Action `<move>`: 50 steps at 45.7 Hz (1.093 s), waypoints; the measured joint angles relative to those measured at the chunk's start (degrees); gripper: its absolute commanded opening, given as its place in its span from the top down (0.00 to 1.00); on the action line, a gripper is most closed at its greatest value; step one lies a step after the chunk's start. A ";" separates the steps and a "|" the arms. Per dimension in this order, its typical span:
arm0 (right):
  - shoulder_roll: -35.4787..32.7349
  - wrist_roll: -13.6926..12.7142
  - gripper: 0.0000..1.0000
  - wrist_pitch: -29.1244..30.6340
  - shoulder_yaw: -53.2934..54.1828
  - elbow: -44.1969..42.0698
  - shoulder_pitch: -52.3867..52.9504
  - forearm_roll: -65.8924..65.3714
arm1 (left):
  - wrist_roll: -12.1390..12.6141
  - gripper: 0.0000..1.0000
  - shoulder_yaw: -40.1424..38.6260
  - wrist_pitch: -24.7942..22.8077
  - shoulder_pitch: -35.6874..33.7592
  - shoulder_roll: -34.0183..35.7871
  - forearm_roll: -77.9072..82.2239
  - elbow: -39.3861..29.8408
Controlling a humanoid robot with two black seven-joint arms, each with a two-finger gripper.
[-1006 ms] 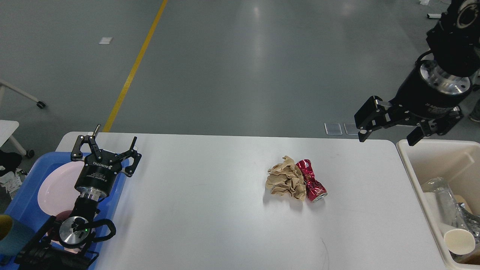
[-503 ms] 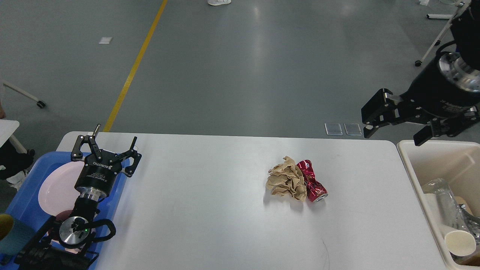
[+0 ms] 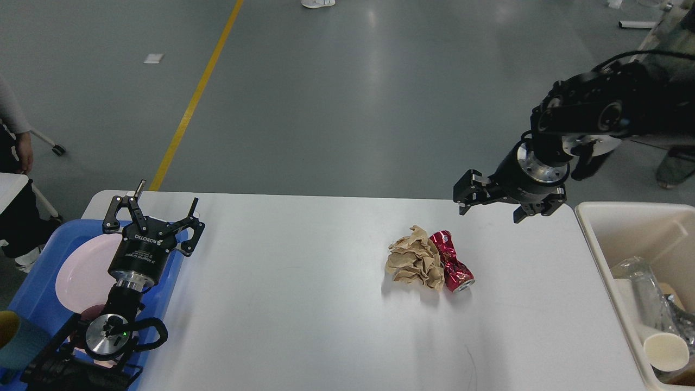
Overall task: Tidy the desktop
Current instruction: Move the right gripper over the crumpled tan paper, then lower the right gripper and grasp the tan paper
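The large smooth white rectangular worktop (image 3: pixel 304 304) fills the middle of your view, and only two loose items remain on it: a crumpled ball of brown paper (image 3: pixel 414 265) and a crushed red metal drink can (image 3: pixel 452 262), lying touching each other. Both sit just below and slightly to the left of your right tool (image 3: pixel 490 208), which hangs above the far edge of the worktop with its two fingers spread wide and nothing between them. To the right of that tool stands the cream rectangular plastic bin (image 3: pixel 597 239), already holding a white paper cup (image 3: pixel 665 350) and clear crumpled plastic (image 3: pixel 643 296). Your left tool (image 3: pixel 155 214) rests over the far corner of the blue plastic tray (image 3: pixel 32 296), fingers wide apart and empty; the tray carries a pale pink round plate (image 3: pixel 81 274). Judged from this layout, the tidying is well advanced: dishes are in the tray, some rubbish is in the bin, and the paper and the can are left to remove.
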 measured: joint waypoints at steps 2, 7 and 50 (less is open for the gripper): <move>1.65 0.00 0.03 -0.40 1.03 -4.16 -3.83 0.04 | 0.00 0.04 0.00 0.00 0.00 0.00 0.00 0.00; 5.21 -0.07 0.03 -0.83 3.32 -14.44 -12.61 0.26 | 0.00 0.03 0.00 0.00 -0.01 0.00 0.00 0.00; 19.24 -2.89 0.57 -11.48 11.00 -45.36 -43.29 -0.69 | 0.00 0.04 0.00 -0.09 -0.05 -0.01 0.02 0.00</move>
